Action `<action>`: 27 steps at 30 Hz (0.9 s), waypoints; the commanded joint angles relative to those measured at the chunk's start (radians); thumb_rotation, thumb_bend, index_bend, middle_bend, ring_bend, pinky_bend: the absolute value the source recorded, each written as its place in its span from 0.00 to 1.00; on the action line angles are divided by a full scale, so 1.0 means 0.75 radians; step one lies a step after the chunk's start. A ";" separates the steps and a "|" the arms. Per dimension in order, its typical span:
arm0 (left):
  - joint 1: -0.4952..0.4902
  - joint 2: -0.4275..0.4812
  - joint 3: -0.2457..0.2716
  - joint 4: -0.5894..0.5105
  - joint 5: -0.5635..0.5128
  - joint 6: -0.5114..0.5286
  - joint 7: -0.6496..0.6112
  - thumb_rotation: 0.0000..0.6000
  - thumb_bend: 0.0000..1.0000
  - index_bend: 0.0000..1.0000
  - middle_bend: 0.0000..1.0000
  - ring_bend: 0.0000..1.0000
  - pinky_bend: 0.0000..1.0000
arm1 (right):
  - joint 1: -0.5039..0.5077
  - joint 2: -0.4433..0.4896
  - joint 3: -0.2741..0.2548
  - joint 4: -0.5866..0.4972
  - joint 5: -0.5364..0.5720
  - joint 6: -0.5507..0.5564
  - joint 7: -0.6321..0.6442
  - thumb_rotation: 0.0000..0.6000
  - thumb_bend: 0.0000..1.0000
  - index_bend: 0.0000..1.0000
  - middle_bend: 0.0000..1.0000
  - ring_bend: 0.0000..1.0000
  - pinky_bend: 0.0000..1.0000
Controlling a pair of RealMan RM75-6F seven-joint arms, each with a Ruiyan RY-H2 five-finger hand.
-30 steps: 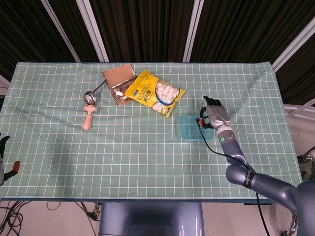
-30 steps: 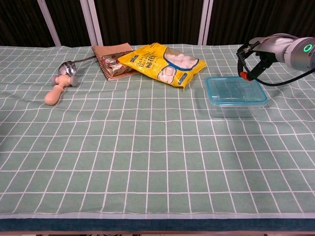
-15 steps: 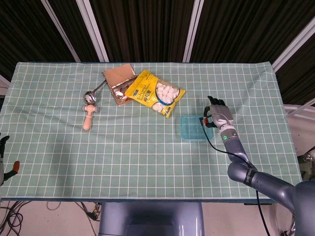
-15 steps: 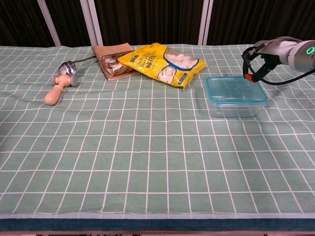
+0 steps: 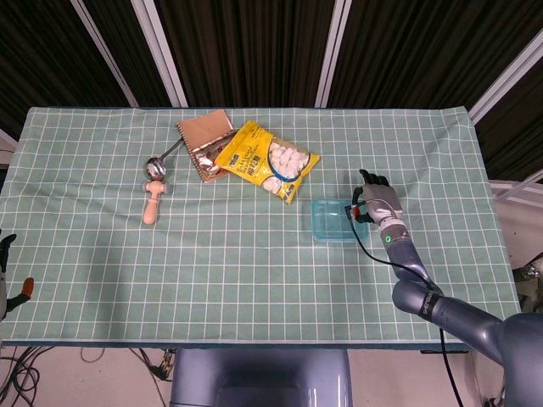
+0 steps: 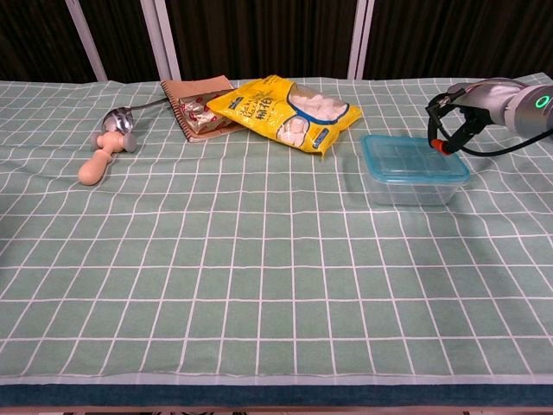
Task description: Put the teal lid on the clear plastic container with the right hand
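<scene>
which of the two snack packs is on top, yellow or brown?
The yellow marshmallow bag. Its left edge overlaps the brown snack packet, which lies partly under it, nearer the spoon. Both sit well left of the right hand and container.

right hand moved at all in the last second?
Yes. In the head view the right hand has drifted mainly to the right in the picture, at the right edge of the lidded clear plastic container, which has stayed put.

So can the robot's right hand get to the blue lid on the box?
Probably yes. The right hand hovers right beside the lid, which sits on the clear box, and nothing lies between them.
</scene>
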 commanded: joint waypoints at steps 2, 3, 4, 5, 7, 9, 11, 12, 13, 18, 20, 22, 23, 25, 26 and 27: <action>0.000 0.000 0.000 0.001 -0.001 0.000 -0.001 1.00 0.35 0.13 0.00 0.00 0.00 | 0.000 -0.007 -0.001 0.007 -0.006 -0.004 0.002 1.00 0.53 0.59 0.00 0.00 0.00; 0.000 0.001 0.000 0.001 -0.001 -0.001 -0.001 1.00 0.35 0.13 0.00 0.00 0.00 | -0.001 -0.010 -0.002 0.009 -0.007 -0.005 0.002 1.00 0.53 0.59 0.00 0.00 0.00; 0.000 0.001 0.000 0.000 -0.001 -0.001 -0.001 1.00 0.35 0.13 0.00 0.00 0.00 | -0.002 -0.012 -0.003 0.010 -0.007 -0.005 0.002 1.00 0.53 0.59 0.00 0.00 0.00; 0.000 0.001 0.000 0.000 0.000 -0.001 -0.002 1.00 0.35 0.13 0.00 0.00 0.00 | -0.002 -0.013 -0.003 0.012 -0.007 -0.006 0.002 1.00 0.53 0.59 0.00 0.00 0.00; 0.000 0.001 0.000 0.000 0.000 -0.001 -0.003 1.00 0.35 0.13 0.00 0.00 0.00 | -0.003 -0.015 -0.003 0.014 -0.007 -0.006 0.002 1.00 0.53 0.59 0.00 0.00 0.00; 0.000 0.002 -0.001 0.000 -0.001 -0.001 -0.004 1.00 0.35 0.13 0.00 0.00 0.00 | -0.005 -0.012 0.001 0.008 -0.009 -0.003 0.005 1.00 0.53 0.59 0.00 0.00 0.00; 0.000 0.002 -0.001 0.000 -0.001 -0.001 -0.004 1.00 0.35 0.13 0.00 0.00 0.00 | -0.008 -0.002 0.010 -0.010 -0.020 0.013 0.012 1.00 0.53 0.59 0.00 0.00 0.00; 0.000 0.002 0.000 0.000 -0.001 -0.001 -0.004 1.00 0.35 0.13 0.00 0.00 0.00 | -0.010 0.006 0.016 -0.026 -0.030 0.026 0.016 1.00 0.53 0.59 0.00 0.00 0.00; 0.000 0.002 0.000 -0.001 -0.001 -0.001 -0.004 1.00 0.35 0.13 0.00 0.00 0.00 | -0.013 0.017 0.021 -0.044 -0.039 0.037 0.020 1.00 0.53 0.59 0.00 0.00 0.00; 0.000 0.002 0.000 -0.002 0.000 -0.002 -0.005 1.00 0.35 0.13 0.00 0.00 0.00 | -0.038 0.095 0.045 -0.186 -0.096 0.115 0.034 1.00 0.53 0.59 0.00 0.00 0.00; 0.000 0.002 0.001 -0.002 0.000 -0.003 -0.005 1.00 0.35 0.13 0.00 0.00 0.00 | -0.053 0.126 0.046 -0.249 -0.115 0.141 0.038 1.00 0.53 0.59 0.00 0.00 0.00; -0.001 0.003 0.001 -0.003 0.000 -0.003 -0.006 1.00 0.35 0.13 0.00 0.00 0.00 | -0.070 0.151 0.037 -0.305 -0.133 0.163 0.036 1.00 0.53 0.59 0.00 0.00 0.00; -0.001 0.003 0.001 -0.003 0.001 -0.003 -0.006 1.00 0.35 0.13 0.00 0.00 0.00 | -0.081 0.162 0.029 -0.334 -0.145 0.175 0.036 1.00 0.53 0.59 0.00 0.00 0.00; -0.001 0.003 0.001 -0.003 0.001 -0.003 -0.006 1.00 0.35 0.13 0.00 0.00 0.00 | -0.099 0.175 0.017 -0.376 -0.165 0.194 0.038 1.00 0.53 0.59 0.00 0.00 0.00; -0.001 0.004 0.001 -0.003 0.002 -0.003 -0.006 1.00 0.35 0.13 0.00 0.00 0.00 | -0.109 0.180 0.009 -0.396 -0.177 0.203 0.041 1.00 0.53 0.59 0.00 0.00 0.00; -0.001 0.004 0.001 -0.004 0.002 -0.003 -0.007 1.00 0.35 0.13 0.00 0.00 0.00 | -0.120 0.184 0.000 -0.414 -0.190 0.212 0.045 1.00 0.53 0.59 0.00 0.00 0.00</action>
